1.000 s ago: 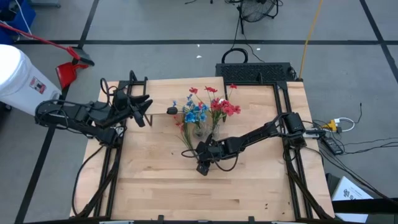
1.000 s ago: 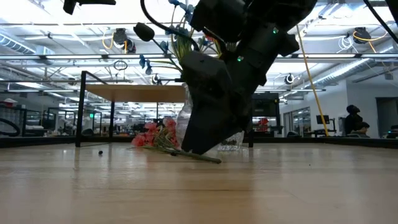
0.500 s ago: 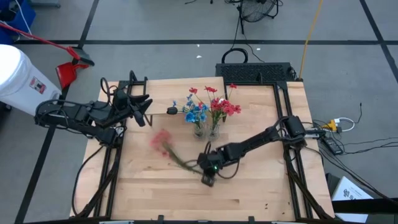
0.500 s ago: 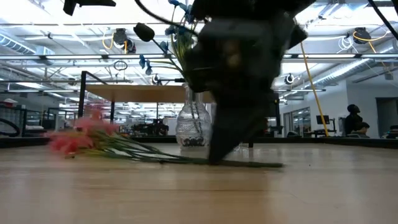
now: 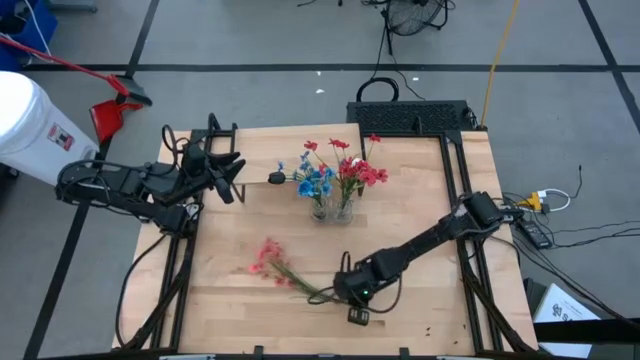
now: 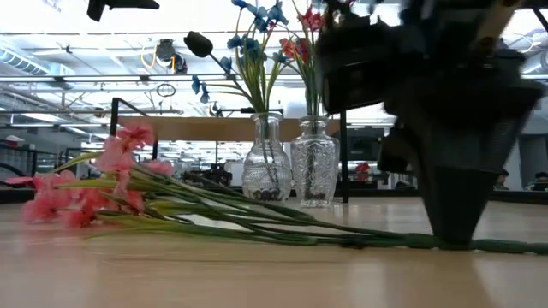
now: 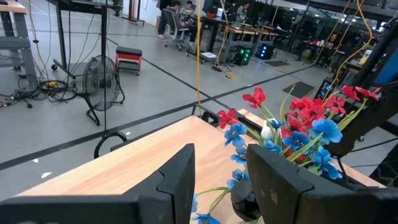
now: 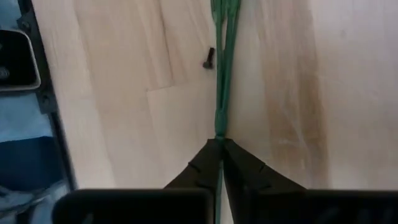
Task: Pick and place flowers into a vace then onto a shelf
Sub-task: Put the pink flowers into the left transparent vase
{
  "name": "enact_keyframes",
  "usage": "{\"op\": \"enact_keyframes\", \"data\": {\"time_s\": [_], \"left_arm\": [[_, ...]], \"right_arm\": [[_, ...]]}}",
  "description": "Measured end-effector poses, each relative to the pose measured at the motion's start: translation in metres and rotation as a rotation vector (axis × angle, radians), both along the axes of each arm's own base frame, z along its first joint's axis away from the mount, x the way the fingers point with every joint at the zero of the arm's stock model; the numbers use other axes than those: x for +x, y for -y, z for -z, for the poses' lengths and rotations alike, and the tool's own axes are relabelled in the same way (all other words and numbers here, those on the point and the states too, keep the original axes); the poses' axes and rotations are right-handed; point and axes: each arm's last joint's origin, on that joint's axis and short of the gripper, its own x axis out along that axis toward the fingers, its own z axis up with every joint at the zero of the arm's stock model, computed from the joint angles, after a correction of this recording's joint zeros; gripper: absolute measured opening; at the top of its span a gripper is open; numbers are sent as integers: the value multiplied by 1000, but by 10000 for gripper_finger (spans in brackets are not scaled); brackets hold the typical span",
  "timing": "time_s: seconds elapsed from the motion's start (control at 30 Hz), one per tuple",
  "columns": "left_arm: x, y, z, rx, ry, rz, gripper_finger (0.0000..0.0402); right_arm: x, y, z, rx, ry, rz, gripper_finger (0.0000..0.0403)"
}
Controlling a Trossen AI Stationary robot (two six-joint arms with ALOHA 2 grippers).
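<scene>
The pink-red bunch (image 5: pixel 270 257) lies flat on the table, blossoms toward the left (image 6: pixel 81 192), green stems running to my right gripper (image 5: pixel 353 298) near the table's near edge. That gripper (image 6: pixel 454 235) is shut on the stems. The blue bunch (image 5: pixel 316 181) and the red bunch with a white bud (image 5: pixel 357 171) stand in two glass vases (image 6: pixel 265 167) (image 6: pixel 314 167) on the tabletop, in front of the shelf (image 6: pixel 197 128). My left gripper (image 5: pixel 235 178) waits open at the far left, level with the vases (image 7: pixel 219 152). My right gripper pinches the pink-red bunch's green stems (image 8: pixel 219 127) between its two fingers (image 8: pixel 239 163), near their cut end. It comes from above, pointing down at the table (image 6: pixel 454 235). The whole bunch lies on the tabletop, and a short stem end (image 6: pixel 514 246) sticks out past the fingers.
A small black screw (image 8: pixel 209 58) lies on the table beside the stems. Bare tabletop (image 5: pixel 230 310) stretches along the near edge. Black frame rails (image 5: pixel 170 270) run down both sides. A white bucket (image 5: pixel 30 120) and red dustpan stand on the floor at left.
My right gripper has moved from beside the vases toward the table's near edge and a little right, closing on the stems. The pink-red bunch slid along the table with it; its blossoms swung out leftward, away from the vases, and now lie near the table's middle.
</scene>
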Motion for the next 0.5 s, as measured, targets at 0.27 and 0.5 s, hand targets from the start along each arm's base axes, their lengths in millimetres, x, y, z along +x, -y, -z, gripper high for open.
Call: {"op": "enact_keyframes", "data": {"time_s": [0.27,0.5], "left_arm": [[0,0,0,-5,0,15,147],[0,0,0,-6,2,16,147]], "right_arm": [[-5,6,-51,-222,277,11,52],[5,19,-71,-244,419,17,125]]}}
